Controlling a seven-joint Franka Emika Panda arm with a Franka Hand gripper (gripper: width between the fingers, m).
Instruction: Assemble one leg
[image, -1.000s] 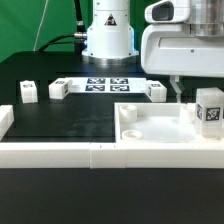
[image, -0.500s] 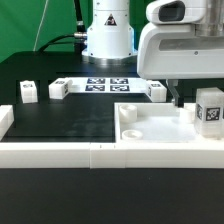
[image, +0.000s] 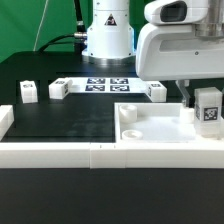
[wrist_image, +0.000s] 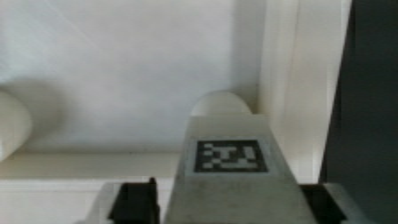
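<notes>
Jaws of gripper (wrist_image: 228, 203) straddle the leg (wrist_image: 228, 150), clamping unclear | leg upright at white tray piece (image: 150, 128), by worktop's edge at the exterior view's right | grasp stage; fitting not yet done

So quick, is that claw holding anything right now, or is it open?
Gripper: its fingers sit either side of the small white leg, but whether they are clamped on it cannot be told.

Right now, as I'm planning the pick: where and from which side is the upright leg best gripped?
Probably grip the leg by the two faces flanking its tag, from straight above: it stands upright on the big white piece. The fingers straddle it so.
</notes>
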